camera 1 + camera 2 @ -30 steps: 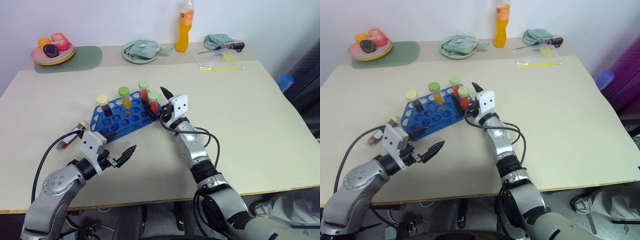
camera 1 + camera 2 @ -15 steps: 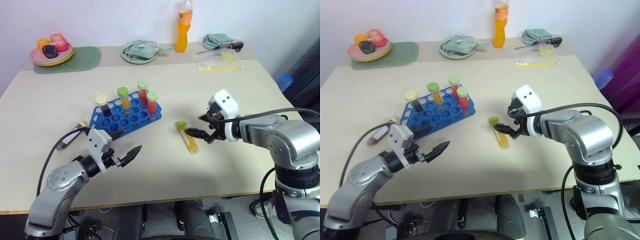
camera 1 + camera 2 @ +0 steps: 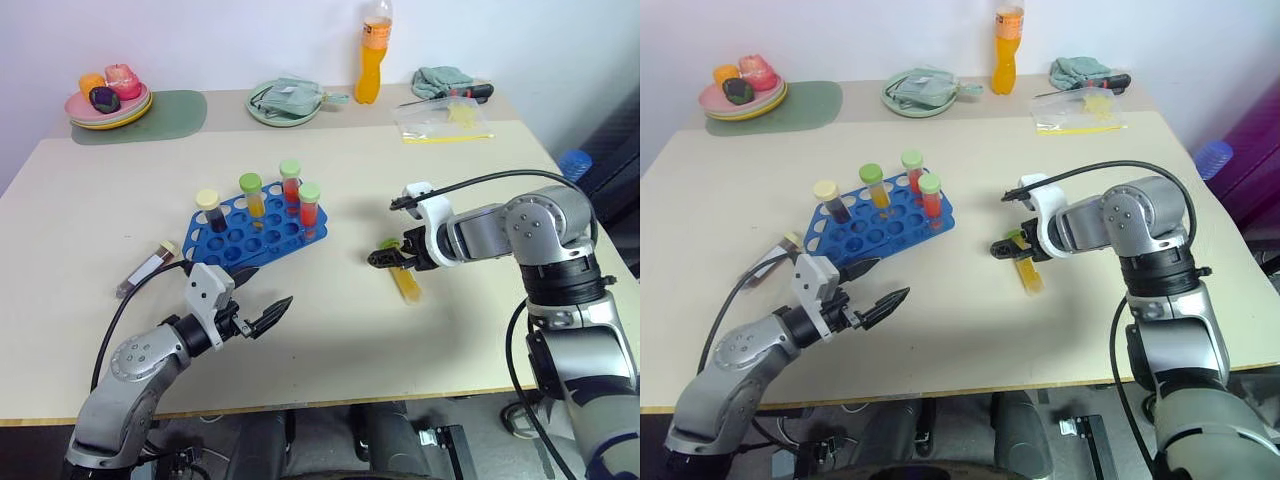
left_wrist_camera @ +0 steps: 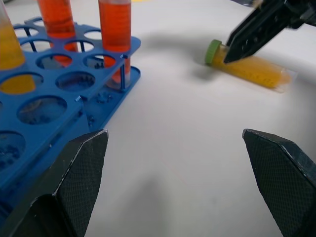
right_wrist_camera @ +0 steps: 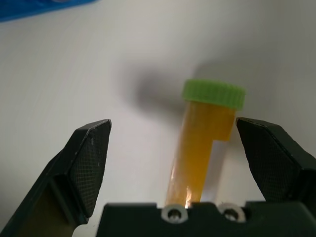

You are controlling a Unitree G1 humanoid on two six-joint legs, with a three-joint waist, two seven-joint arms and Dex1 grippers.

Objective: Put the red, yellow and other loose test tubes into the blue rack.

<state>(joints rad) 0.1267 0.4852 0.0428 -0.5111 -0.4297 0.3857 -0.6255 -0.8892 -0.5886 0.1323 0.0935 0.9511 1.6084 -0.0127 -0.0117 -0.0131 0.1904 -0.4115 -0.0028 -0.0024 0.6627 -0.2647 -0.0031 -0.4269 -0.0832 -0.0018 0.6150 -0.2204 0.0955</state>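
Beige table carrying bright blue plastic rack holding four capped tubes, right tool gaping wide over lying green-capped yellow tube, left tool gaping wide near rack.

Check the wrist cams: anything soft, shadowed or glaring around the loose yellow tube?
Right wrist view: the yellow tube lies between the open right gripper, a small glint near its lower end, a soft shadow on the table beside its green cap. Left wrist view: the left gripper fingertips look sharp; the blue rack and yellow tube are softer; a faint shadow lies beside the cap.
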